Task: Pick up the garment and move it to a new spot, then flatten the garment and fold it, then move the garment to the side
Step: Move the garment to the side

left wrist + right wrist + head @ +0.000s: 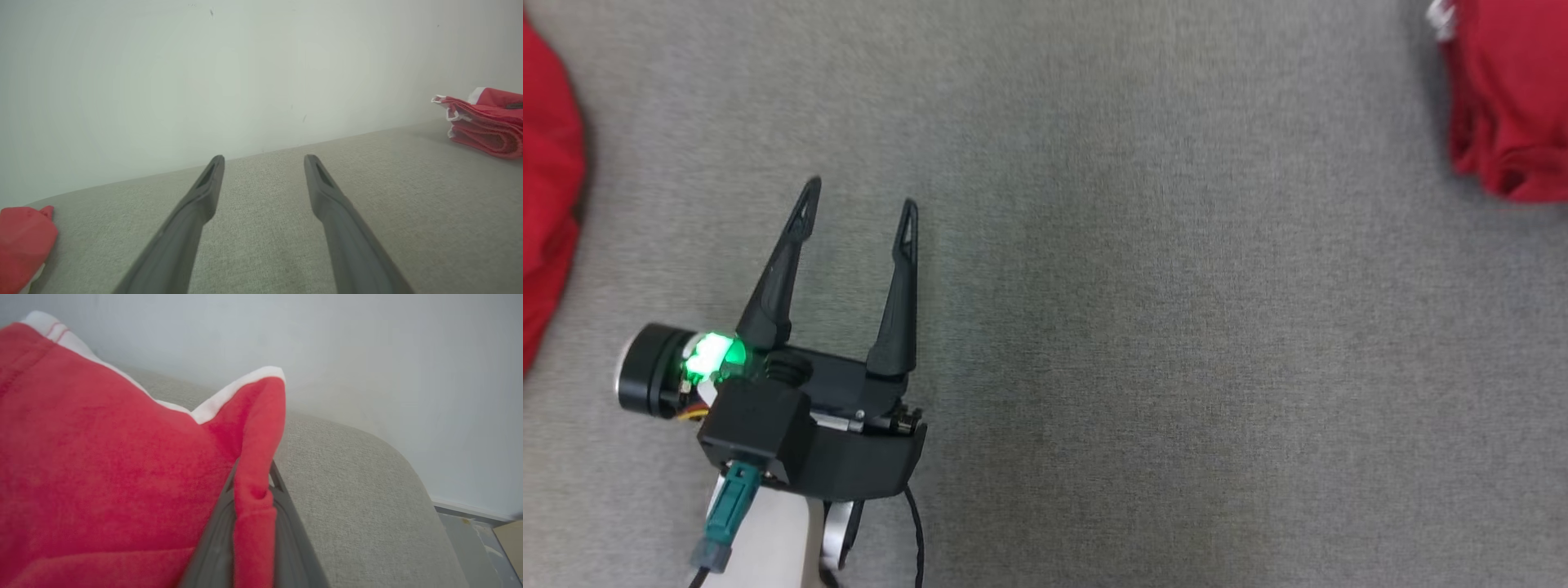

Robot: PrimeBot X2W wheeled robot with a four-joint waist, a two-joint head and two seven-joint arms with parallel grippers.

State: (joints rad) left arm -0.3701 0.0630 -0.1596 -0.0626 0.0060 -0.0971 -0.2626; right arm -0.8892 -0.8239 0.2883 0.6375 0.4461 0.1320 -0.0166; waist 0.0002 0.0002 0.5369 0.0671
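The garment (1511, 98) is red with white trim and lies bunched in folds at the far right of the grey fabric surface (1143, 327). In the right wrist view my right gripper (253, 475) is shut on a fold of the garment (102, 457), with red cloth pinched between the fingers (214, 543). My left gripper (859, 194) hovers over bare surface at the lower left, open and holding nothing. The left wrist view has the same gripper (264, 159) pointing at a pale wall, with the garment (486, 122) far to its right.
A second red cloth (547, 204) lies at the left edge of the surface, also at the lower left of the left wrist view (22, 245). A pale wall (245, 73) backs the surface. In the right wrist view the surface's rounded edge (408, 490) drops to a floor.
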